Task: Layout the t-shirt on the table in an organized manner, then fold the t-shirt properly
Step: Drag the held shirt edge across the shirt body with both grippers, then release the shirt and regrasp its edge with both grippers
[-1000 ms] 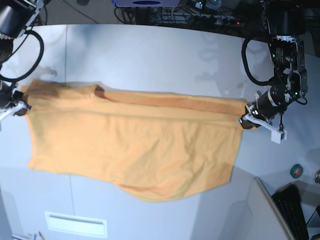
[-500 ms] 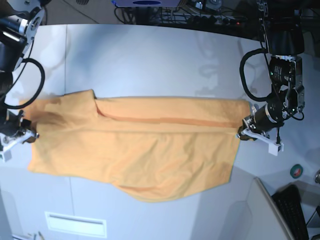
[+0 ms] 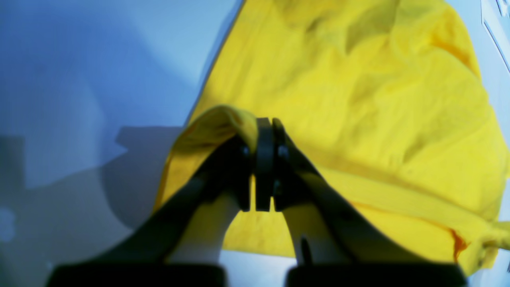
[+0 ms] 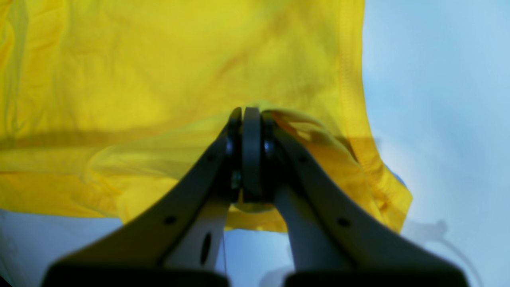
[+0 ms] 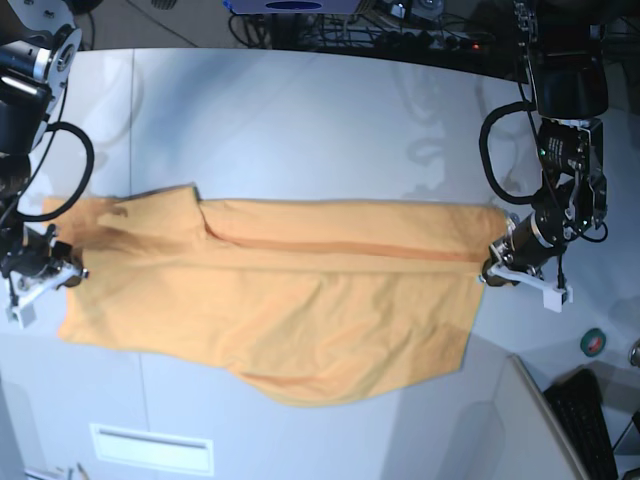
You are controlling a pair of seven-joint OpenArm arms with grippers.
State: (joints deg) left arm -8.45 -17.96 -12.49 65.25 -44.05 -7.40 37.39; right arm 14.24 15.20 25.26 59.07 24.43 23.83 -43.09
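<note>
Counts: one t-shirt (image 5: 270,300), orange, single garment. One bench (image 5: 320,130), pale grey-white. Two arms in base view, one per side, so two grippers: left gripper (image 5: 492,270) and right gripper (image 5: 70,270). One small green roll (image 5: 594,342) near the bench's right edge. One dark keyboard (image 5: 590,420), partly cut off at the corner. One white label strip (image 5: 152,448) along the front edge.

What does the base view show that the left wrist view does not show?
Only the base view shows both arms at once, the right pincer on the shirt's far end, the whole table and the keyboard. Only the left wrist view shows closely how the left pincer is shut on a raised fold of cloth. Both views show the t-shirt and the pale tabletop beside it.
</note>
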